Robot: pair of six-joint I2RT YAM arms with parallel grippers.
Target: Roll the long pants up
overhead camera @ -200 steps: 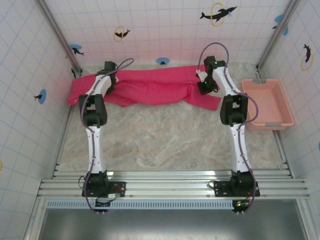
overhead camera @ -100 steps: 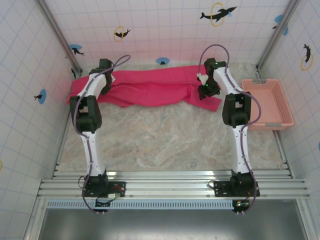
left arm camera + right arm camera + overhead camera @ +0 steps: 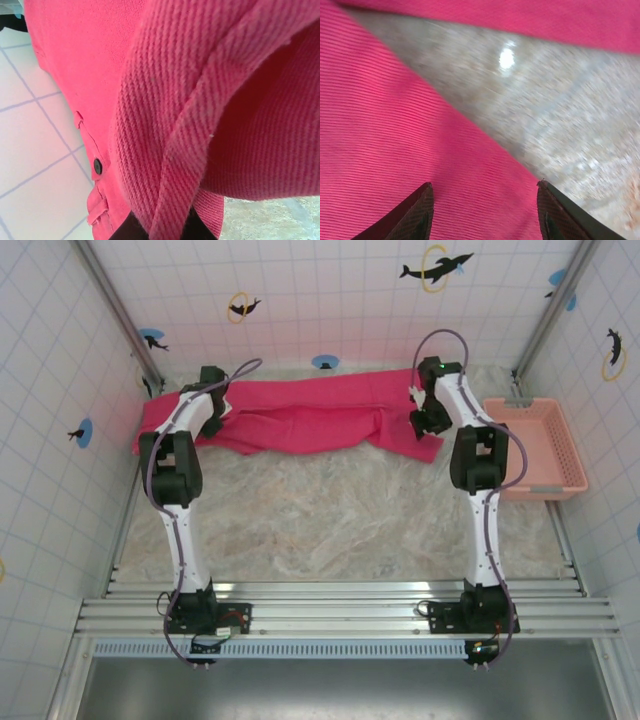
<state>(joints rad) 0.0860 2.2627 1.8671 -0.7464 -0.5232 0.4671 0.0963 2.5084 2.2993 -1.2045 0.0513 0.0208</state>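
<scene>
pants (image 3: 300, 415): spread left to right across far surface (image 3: 320, 510) | left claw (image 3: 156, 231): clamped on fold at left end | right claw (image 3: 484, 184): apart, over right end | basket (image 3: 535, 445): just right of pants

Overhead looks down; wrist views, seemingly very close, share long pants (image 3: 300, 418).

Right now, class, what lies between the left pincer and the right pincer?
The long pants lie stretched sideways between the left pincer and the right pincer, as the top view shows.
</scene>
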